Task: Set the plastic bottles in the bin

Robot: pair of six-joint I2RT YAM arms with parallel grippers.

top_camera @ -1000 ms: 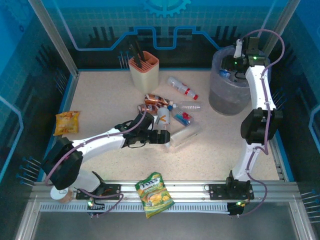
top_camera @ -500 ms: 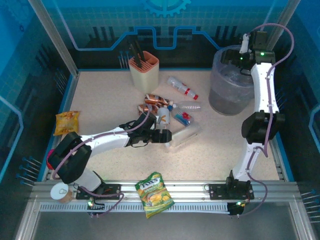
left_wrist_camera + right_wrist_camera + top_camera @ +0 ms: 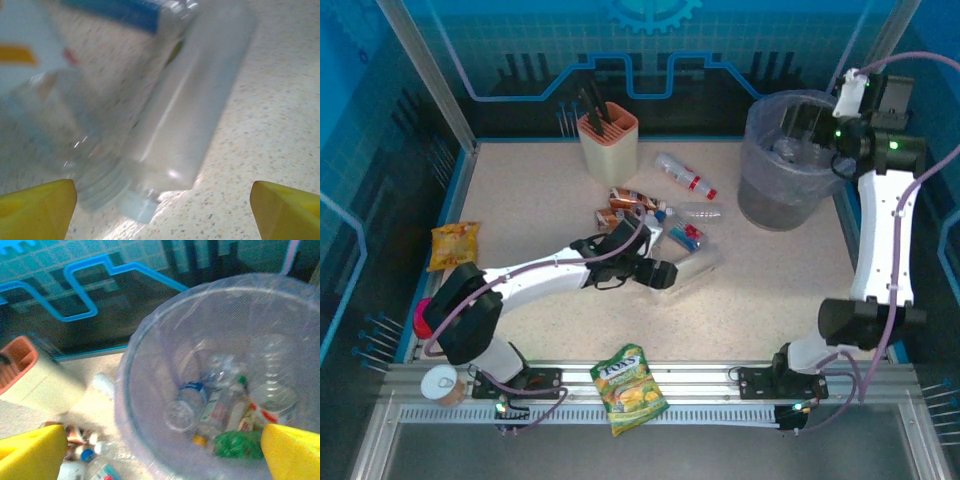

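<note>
left gripper (image 3: 661, 273): low over the table (image 3: 520, 190), at the near edge of the bottle cluster. The fingers are spread wide and hold nothing.
left wrist view: the left gripper (image 3: 162, 210) has a frosted bottle (image 3: 195, 100) lying on its side just ahead, cap end between the fingertips, with a clear bottle (image 3: 75, 140) beside it. I can't tell whether either touches the fingers.
right gripper (image 3: 802, 122): up over the bin (image 3: 770, 195) at the far right, fingers fully apart and empty.
right wrist view: the right gripper (image 3: 160, 455) looks down into the bin (image 3: 135, 365).
bottles in bin: several lie at the bottom, including a blue-label one (image 3: 192, 397), a green one (image 3: 237, 445) and a clear one (image 3: 270, 390).
bottles on table: a red-label one (image 3: 682, 174) and a clear one (image 3: 698, 211) lie between the utensil holder (image 3: 608, 140) and the bin. A brown pair (image 3: 625, 205) sits by the cluster.
other: yellow snack bag (image 3: 454, 243) on the left, green snack bag (image 3: 630, 388) on the near rail.
</note>
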